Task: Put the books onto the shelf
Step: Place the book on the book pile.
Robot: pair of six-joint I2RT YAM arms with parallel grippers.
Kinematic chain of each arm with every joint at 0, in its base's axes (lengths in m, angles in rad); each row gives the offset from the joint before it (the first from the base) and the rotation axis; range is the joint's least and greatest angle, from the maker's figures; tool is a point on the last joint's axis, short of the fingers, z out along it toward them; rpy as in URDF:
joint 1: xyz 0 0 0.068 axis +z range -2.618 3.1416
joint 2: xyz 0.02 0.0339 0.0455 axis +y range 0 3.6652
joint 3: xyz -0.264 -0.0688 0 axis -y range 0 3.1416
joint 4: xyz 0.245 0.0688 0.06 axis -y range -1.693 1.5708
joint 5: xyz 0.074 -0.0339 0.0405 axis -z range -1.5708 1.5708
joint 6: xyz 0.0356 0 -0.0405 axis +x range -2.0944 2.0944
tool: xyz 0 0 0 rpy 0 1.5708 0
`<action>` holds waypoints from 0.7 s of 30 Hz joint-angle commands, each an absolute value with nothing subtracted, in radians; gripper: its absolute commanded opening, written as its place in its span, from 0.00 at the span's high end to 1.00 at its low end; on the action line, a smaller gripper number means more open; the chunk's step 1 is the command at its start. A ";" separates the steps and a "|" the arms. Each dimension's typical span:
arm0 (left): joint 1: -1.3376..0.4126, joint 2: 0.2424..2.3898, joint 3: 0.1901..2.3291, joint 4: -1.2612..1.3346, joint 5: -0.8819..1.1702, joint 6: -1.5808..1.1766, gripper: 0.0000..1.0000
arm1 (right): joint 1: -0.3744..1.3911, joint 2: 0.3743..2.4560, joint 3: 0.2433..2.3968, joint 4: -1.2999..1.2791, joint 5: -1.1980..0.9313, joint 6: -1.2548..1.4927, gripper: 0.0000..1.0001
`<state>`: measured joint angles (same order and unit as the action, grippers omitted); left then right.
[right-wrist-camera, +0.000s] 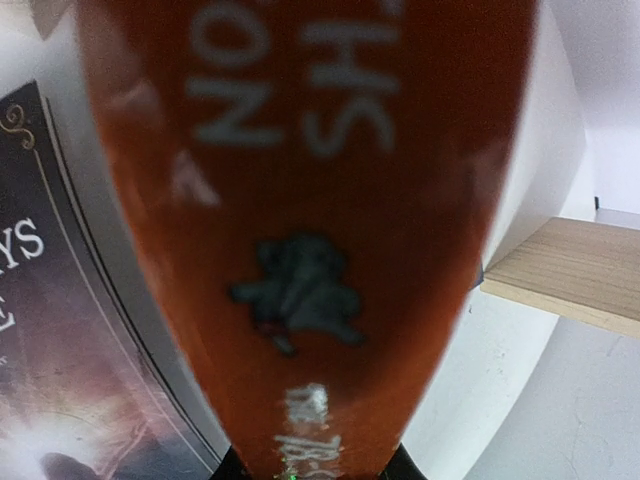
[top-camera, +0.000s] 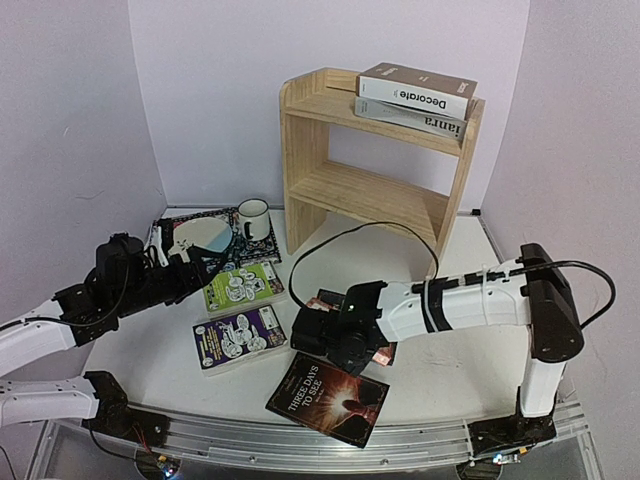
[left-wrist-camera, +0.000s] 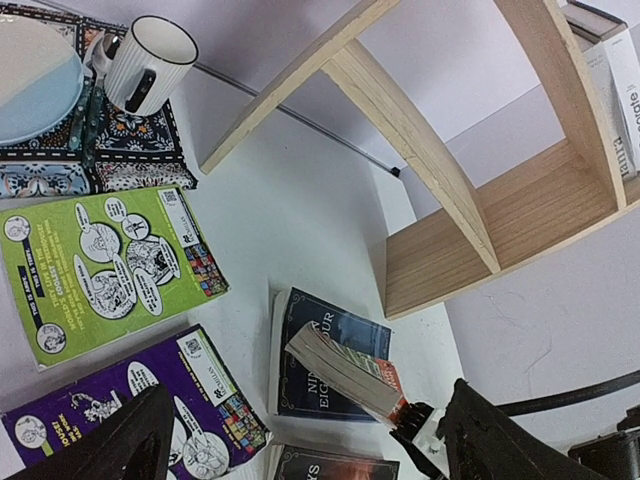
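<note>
The pine shelf stands at the back, with "Decorate" stacked on "ianra" on its top tier. My right gripper is shut on the orange book, holding it on edge and tilted over the dark blue book; its orange cover fills the right wrist view. The green book, the purple book and "Three Days to See" lie flat on the table. My left gripper hangs open and holds nothing, beside the green book.
A patterned placemat at the back left carries a plate and a striped mug. A black cable loops across the table in front of the shelf. Walls close in behind and on both sides.
</note>
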<state>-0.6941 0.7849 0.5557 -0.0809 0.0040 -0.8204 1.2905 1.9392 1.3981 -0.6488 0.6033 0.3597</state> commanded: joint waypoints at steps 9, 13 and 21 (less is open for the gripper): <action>-0.698 0.836 0.434 0.107 0.173 -1.173 0.04 | 1.295 1.860 1.422 -0.465 0.495 0.358 0.95; -0.722 0.881 0.448 0.127 0.151 -1.316 0.04 | 1.295 1.836 1.378 -0.398 0.494 0.342 0.91; -0.741 0.978 0.462 0.149 0.111 -1.444 0.04 | 1.295 1.809 1.315 -0.295 0.437 0.300 0.78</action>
<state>-0.7320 0.9220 0.4314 0.0853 0.1267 -1.3507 1.2903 1.8494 1.3280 -0.3541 0.4739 0.3163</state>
